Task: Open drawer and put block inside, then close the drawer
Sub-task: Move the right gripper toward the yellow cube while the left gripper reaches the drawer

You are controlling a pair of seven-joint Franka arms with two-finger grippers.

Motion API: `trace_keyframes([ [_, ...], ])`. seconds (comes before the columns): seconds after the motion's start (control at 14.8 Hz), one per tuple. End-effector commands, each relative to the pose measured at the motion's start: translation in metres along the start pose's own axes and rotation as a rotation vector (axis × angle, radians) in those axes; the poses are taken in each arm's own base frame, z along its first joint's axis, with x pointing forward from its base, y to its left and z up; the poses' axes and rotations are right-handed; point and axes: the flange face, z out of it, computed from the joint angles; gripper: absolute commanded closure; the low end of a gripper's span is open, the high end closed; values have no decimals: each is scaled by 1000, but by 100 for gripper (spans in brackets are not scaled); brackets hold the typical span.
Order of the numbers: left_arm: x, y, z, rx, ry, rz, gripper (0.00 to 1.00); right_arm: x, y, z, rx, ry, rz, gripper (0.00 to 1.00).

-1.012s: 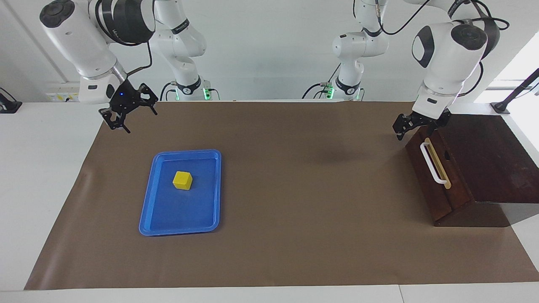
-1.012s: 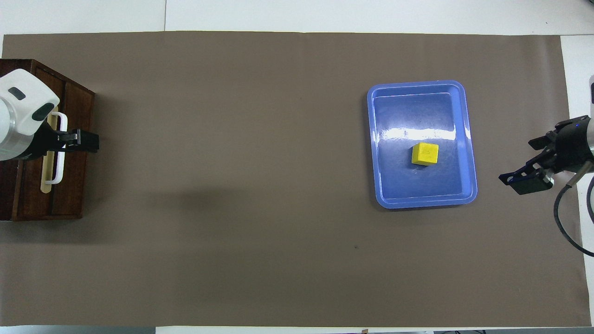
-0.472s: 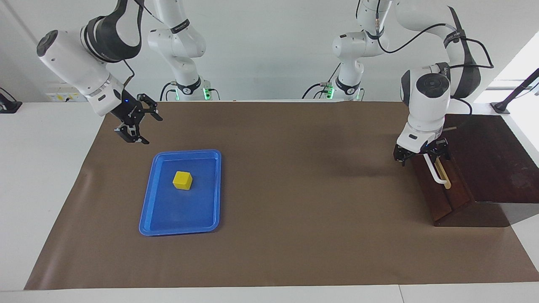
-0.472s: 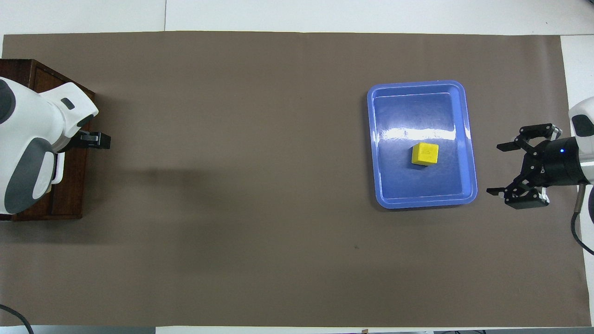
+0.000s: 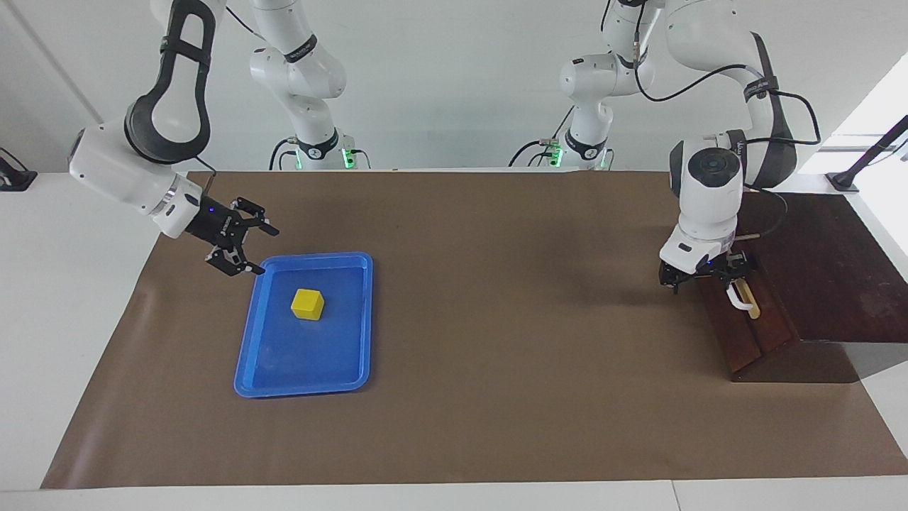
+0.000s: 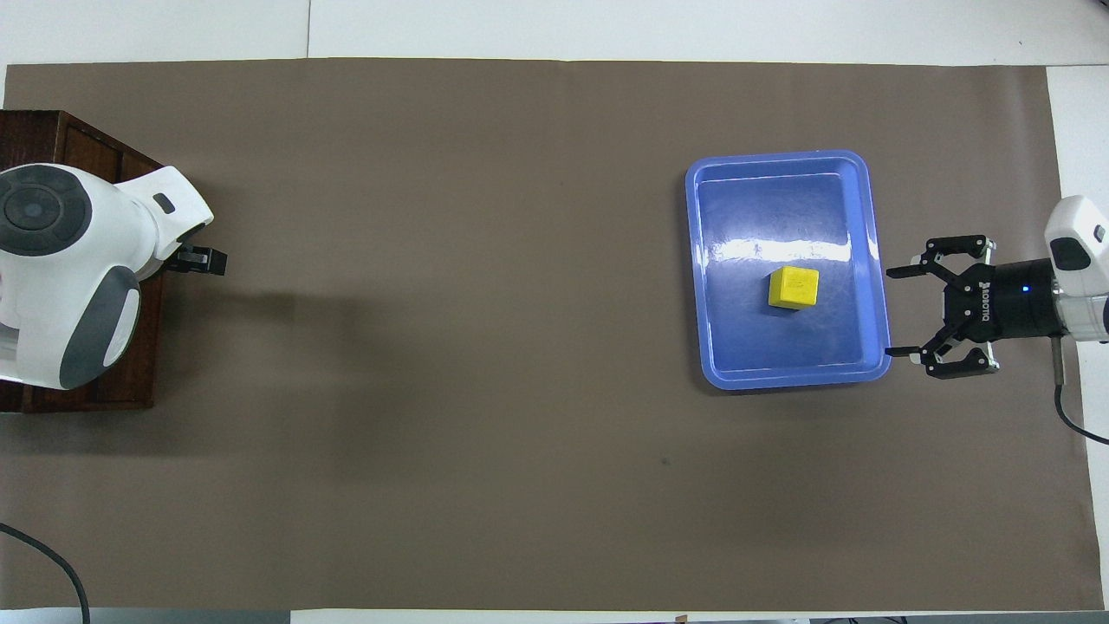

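Yellow block (image 5: 307, 304) untouched in blue tray (image 5: 353, 383); right tool (image 5: 241, 245), spread wide and empty, now lowered to tray's edge; left tool (image 5: 702, 275) dropped onto drawer (image 5: 738, 333) handle (image 5: 738, 301), grip unclear. Drawer shut.

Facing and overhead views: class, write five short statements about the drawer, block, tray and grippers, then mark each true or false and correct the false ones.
1. The block lies in the blue tray. True.
2. The right gripper holds the block. False: it is open and empty, at the tray's edge.
3. The drawer is closed. True.
4. The left gripper is at the drawer's white handle. True.
5. The tray sits on the drawer box. False: it lies on the brown mat.
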Motion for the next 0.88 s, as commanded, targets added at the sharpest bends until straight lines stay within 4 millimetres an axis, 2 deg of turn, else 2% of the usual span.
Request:
trace_keyframes([
  [0.0,-1,-18,5,37,19,12,0,-10,4,20,-8,59,-47,0],
  [0.13,6,-17,-1,41,12,8,0,-38,13,52,-3,153,-83,0],
  [0.2,9,-19,-5,48,-3,4,0,-45,21,61,5,177,-101,0],
  [0.34,16,-25,-12,55,-10,-6,0,-47,30,64,19,193,-133,0],
  [0.81,11,-26,-1,56,-8,-5,0,-58,37,80,-2,233,-184,0],
])
